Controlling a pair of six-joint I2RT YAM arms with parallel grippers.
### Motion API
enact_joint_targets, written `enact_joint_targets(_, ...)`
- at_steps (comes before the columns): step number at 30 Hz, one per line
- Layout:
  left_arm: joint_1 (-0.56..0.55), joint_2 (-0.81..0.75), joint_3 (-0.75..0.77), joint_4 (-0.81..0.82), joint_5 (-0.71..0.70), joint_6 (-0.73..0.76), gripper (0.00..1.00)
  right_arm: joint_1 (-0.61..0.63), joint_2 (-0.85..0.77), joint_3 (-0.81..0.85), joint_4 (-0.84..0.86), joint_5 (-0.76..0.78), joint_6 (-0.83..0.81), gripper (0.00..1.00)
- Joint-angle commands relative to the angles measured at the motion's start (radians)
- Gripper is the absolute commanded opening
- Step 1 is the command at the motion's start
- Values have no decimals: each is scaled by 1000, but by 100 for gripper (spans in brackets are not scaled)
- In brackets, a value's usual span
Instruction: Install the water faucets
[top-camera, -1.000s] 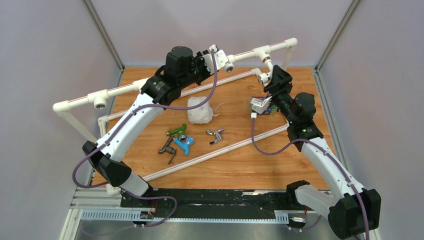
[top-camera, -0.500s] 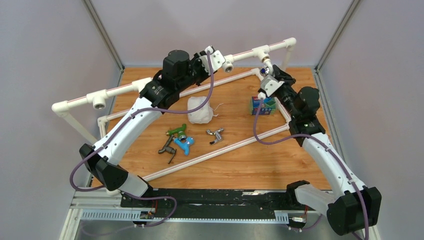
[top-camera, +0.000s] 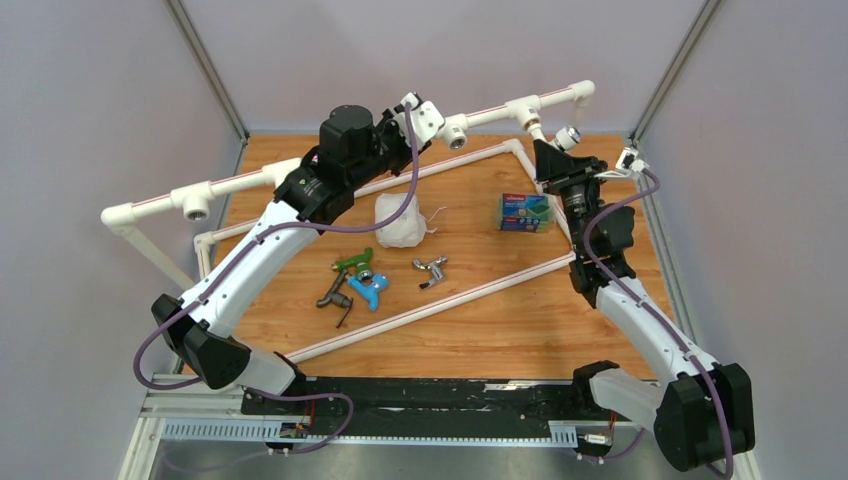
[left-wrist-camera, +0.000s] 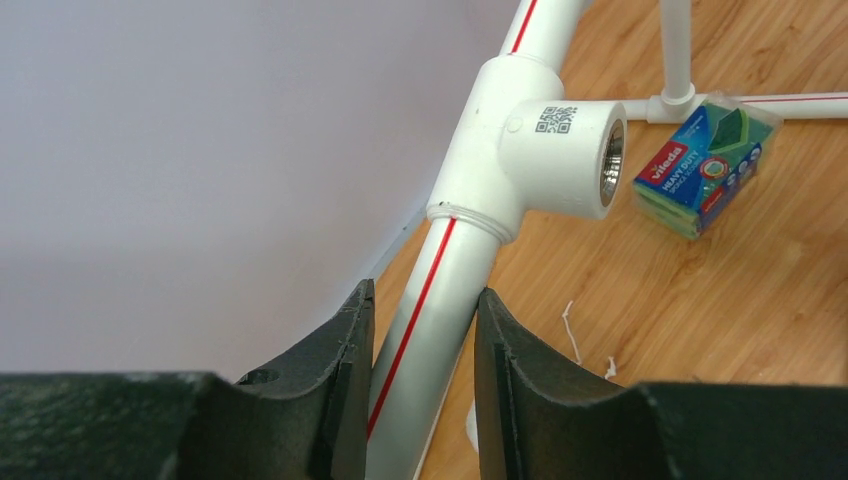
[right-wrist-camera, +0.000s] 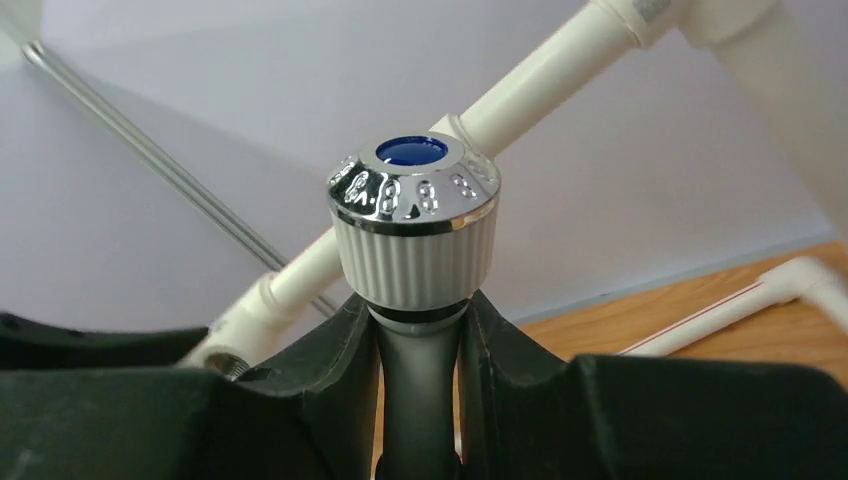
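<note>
Wooden table (top-camera: 500, 330), both grippers clamped tight.
Left gripper (left-wrist-camera: 420, 300) clamps the white red-striped plastic pipe (left-wrist-camera: 445, 265); right gripper (right-wrist-camera: 418, 312) pinches the white ribbed-knob faucet (right-wrist-camera: 413, 250) far right; four more small faucets (top-camera: 370, 289) lie mid-table.

The left tool (left-wrist-camera: 424, 300) clasps the red-striped white pipe (left-wrist-camera: 452, 255) just below the tee fitting (left-wrist-camera: 520, 150). Right of the fitting, a sponge pack (left-wrist-camera: 705, 165) lies on the wooden desk (left-wrist-camera: 700, 310).

right gripper (top-camera: 562, 150) has swung off the sponge pack (top-camera: 526, 212); now clamped on the white faucet (right-wrist-camera: 414, 230)
</note>
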Motion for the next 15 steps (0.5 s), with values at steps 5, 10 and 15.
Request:
enact_joint_targets(5,-9,1,-30,-109,-20,-228,0,24,-13,0,-116,224,859,9)
enact_joint_targets(10,-9,-1,-27,-118,-67,-231,0,23,-74,2,-185,252,745,99)
enact_joint_targets(15,-8,10,-7,-135,-107,-240,0,24,-194,-93,-157,310,564,100)
